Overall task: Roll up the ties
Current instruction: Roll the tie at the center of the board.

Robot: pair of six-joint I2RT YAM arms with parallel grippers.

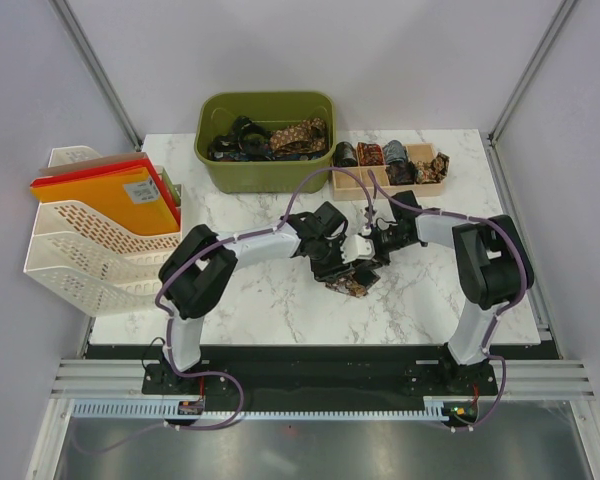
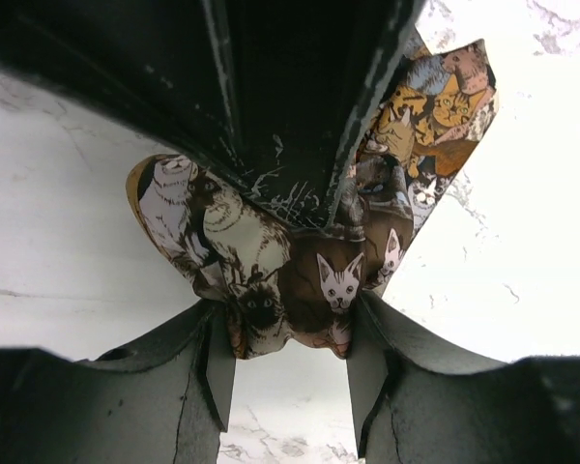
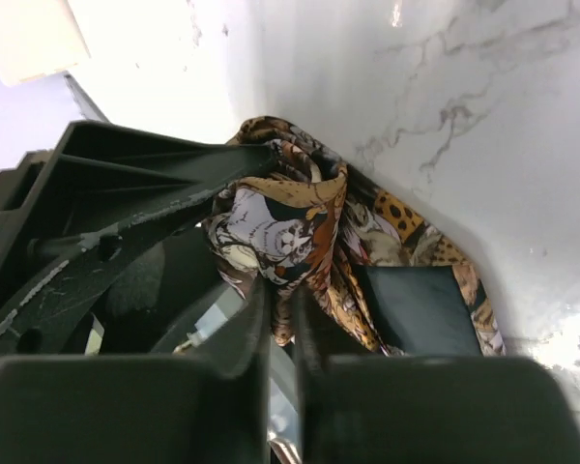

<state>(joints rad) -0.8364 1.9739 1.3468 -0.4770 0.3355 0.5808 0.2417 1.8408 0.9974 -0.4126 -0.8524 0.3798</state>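
A cat-print tie, brown, gold and white, lies bunched and partly rolled on the marble table at the centre. My left gripper comes in from the left. In the left wrist view its jaws stand part-way apart, closed on the tie's rolled bundle, with fabric touching both pads. My right gripper comes in from the right. In the right wrist view its fingers are nearly together at a fold of the tie. A flat stretch of the tie with dark lining lies on the table beside it.
A green bin at the back holds several loose ties. A wooden tray to its right holds several rolled ties. A white file rack with orange folders stands at the left edge.
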